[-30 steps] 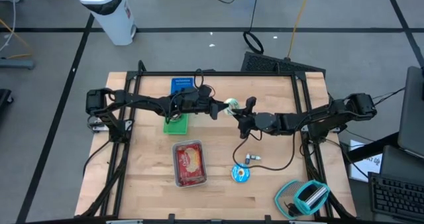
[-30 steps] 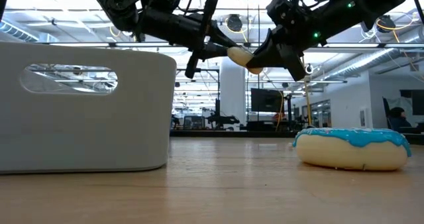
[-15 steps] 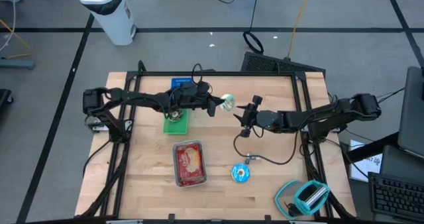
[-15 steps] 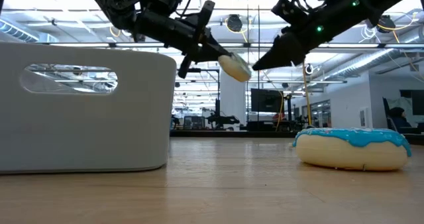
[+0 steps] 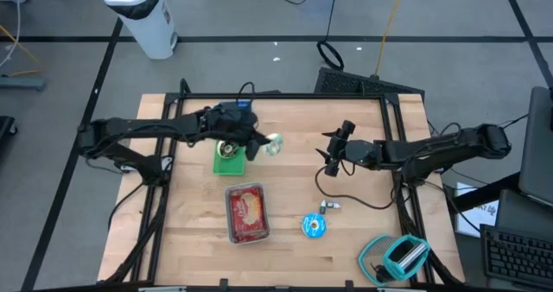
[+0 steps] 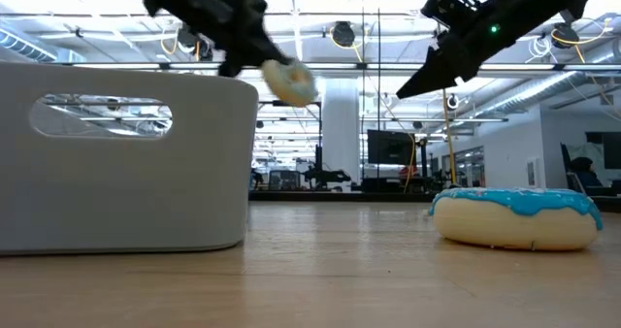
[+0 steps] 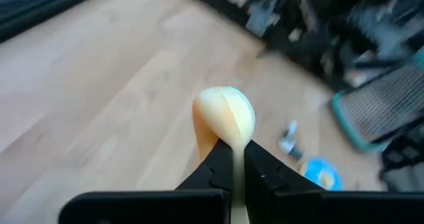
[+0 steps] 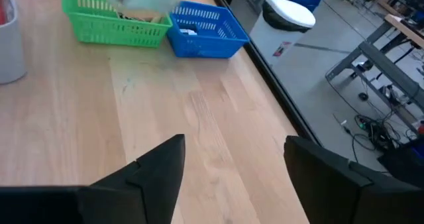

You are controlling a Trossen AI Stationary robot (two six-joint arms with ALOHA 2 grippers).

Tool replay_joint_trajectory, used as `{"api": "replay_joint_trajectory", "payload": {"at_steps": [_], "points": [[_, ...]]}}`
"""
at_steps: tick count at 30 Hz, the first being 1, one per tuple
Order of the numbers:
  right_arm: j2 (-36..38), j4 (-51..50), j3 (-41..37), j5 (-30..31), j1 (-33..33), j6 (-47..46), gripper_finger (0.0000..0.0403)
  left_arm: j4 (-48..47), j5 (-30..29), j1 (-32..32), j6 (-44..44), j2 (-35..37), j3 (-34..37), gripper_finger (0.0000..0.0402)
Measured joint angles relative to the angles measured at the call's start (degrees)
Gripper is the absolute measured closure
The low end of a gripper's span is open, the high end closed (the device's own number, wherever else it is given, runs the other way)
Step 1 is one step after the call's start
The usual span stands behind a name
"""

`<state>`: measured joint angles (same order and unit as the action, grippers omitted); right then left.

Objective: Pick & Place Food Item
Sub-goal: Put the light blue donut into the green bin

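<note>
the counter (image 5: 285,197) is a pale wood top with both arms reaching in over its far half. the left arm (image 5: 147,135) comes from the left, the right arm (image 5: 432,148) from the right, and they stand well apart.

near the middle lies a tray (image 5: 246,212) of red food. on the far left side sit a green basket (image 5: 229,160) and, just behind it, a blue basket (image 8: 202,32). a blue-iced donut (image 6: 514,216) rests on the counter near and right of the tray.

the left gripper (image 5: 259,145) has its fingers clenched on a pale-iced donut (image 7: 225,114), held up off the counter just right of the green basket. in the left wrist view the two fingers (image 7: 215,168) pinch the donut's lower edge only, so the grip looks thin. the right gripper (image 5: 339,145) hangs with its fingers spread and nothing between them, clear of the work.

the step in hand looks like carrying the pale donut to a basket, most likely the green one, which is nearest. to do it well, move slowly and level, since a pinch at the edge could let the donut swing or slip. bring it squarely over the basket's opening, not the rim, lower until it is inside the walls, and only then release. the right arm should keep out of the way.
</note>
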<state>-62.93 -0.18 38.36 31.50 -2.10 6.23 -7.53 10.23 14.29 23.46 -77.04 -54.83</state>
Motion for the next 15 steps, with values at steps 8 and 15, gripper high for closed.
{"api": "replay_joint_trajectory", "payload": {"at_steps": [8,15], "points": [[0.88,6.12,-5.84,-0.21,1.75,-1.08,0.0164,-14.21,-3.82,-2.68,-2.03,10.66,1.98,0.0393],[0.98,11.99,-8.62,-1.67,1.76,1.82,0.0164,-17.53,-6.69,-0.14,-0.29,18.91,11.32,0.0396]]}}
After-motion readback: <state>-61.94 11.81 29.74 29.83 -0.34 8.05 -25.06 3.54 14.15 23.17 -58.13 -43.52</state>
